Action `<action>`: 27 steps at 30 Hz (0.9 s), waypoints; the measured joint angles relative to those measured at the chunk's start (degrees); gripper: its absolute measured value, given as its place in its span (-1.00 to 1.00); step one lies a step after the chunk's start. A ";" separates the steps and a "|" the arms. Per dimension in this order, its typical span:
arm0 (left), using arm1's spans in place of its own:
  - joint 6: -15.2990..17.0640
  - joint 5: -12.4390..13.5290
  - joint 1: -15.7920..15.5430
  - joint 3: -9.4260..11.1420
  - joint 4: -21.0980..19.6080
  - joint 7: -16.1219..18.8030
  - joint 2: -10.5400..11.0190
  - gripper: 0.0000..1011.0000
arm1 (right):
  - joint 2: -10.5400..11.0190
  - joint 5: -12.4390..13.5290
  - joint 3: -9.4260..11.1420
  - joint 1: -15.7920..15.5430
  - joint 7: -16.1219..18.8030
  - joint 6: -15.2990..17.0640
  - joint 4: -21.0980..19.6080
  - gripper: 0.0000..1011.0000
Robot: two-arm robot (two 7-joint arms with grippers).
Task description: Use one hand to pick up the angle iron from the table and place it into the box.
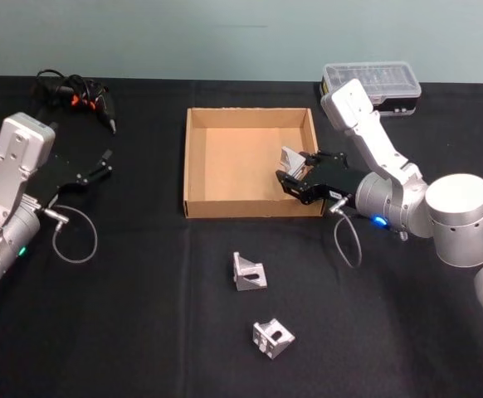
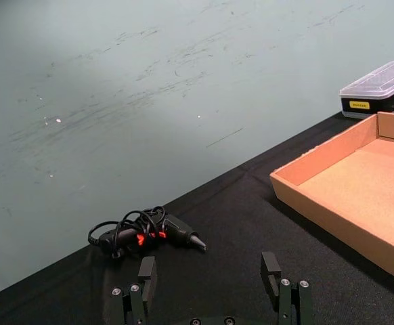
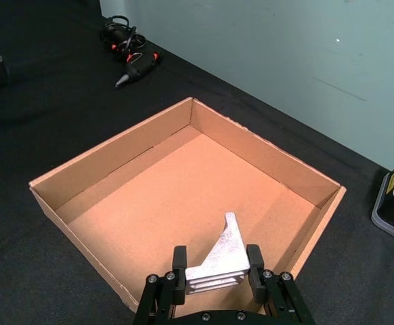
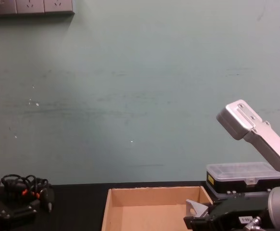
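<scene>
At the far left of the table [image 1: 142, 315], a black tool with a coiled cord [image 1: 75, 91] is seen lying by the far edge. Just near of it, the left gripper [image 1: 104, 163] is held low over the table on a bent arm, pointed toward the far right. Its fingers [image 2: 147, 269] are spread wide and nothing is held between them.

Over to the middle: the box [image 1: 193, 166] is set on the table, open side up. Nearer than the box, two spare brackets [image 1: 249, 272] are left on the table, one beyond the other and a little apart.

On to the right side: the right arm is brought in from the right with its elbow raised toward the far edge and the forearm sloped down to the left. The right gripper [image 1: 295, 176] is reached in over the box's right wall, near its near right corner. Its fingers [image 3: 179, 261] are opening on the angle iron [image 3: 221, 261], which is still between them at its base with one flange pointed up. The angle iron is inside the box's outline, close to the right wall; whether it is touching the floor cannot be told.

At the far right, a clear-lidded case [image 1: 372, 83] is seen beyond the arm.
</scene>
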 joint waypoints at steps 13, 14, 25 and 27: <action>0.00 0.00 0.00 0.00 0.00 0.00 0.00 1.00 | -0.14 0.11 0.41 -0.33 -0.02 -0.13 -0.28 0.78; 0.00 0.00 0.00 0.00 0.00 0.00 0.00 1.00 | -0.15 0.13 0.43 -0.36 -0.02 -0.15 -0.29 0.84; 0.00 0.00 0.00 0.00 0.00 0.00 0.00 1.00 | -0.16 0.49 0.74 -0.60 -0.02 -0.69 -0.40 0.98; 0.00 0.00 0.00 0.00 0.00 0.00 0.00 1.00 | -0.15 0.62 0.87 -0.67 -0.04 -0.80 -0.58 0.98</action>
